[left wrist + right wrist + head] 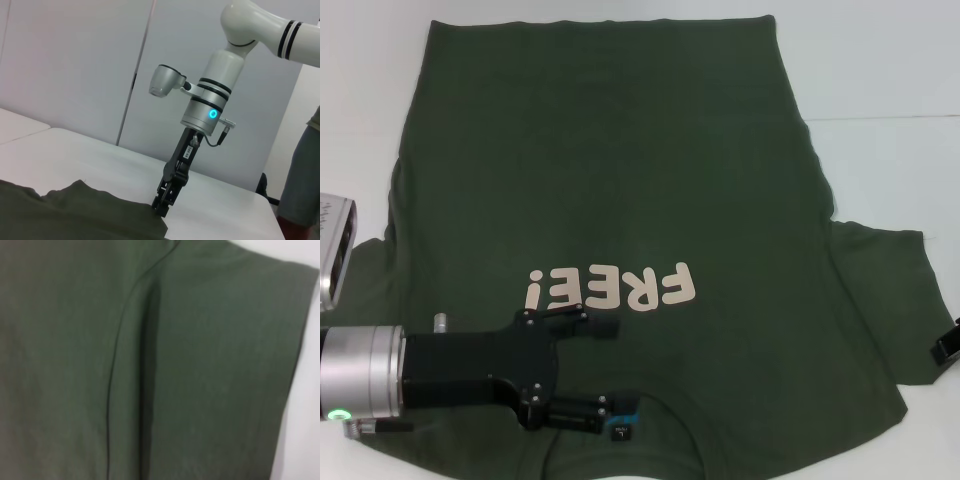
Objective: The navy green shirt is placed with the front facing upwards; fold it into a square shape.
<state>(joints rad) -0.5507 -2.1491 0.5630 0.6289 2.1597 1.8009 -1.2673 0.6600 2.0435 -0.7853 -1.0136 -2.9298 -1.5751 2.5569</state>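
The navy green shirt [620, 180] lies flat and front up on the white table [880, 80], its cream "FREE!" letters [610, 287] upside down to me. Its round collar [655, 425] with a small blue label [628, 412] is at the near edge. My left gripper [617, 370] hovers open over the chest just by the collar, one finger under the letters and the other at the label. My right gripper [947, 345] is at the right sleeve's [880, 290] outer edge. In the left wrist view the right gripper [161, 206] points down and touches the shirt's [75, 210] corner. The sleeve [225, 365] fills the right wrist view.
The grey-white device [335, 250] at the left edge of the head view is the camera on my left arm. Bare white table [100, 155] runs beyond the sleeve. A person in grey [300, 185] stands past the table's far corner, and white wall panels are behind.
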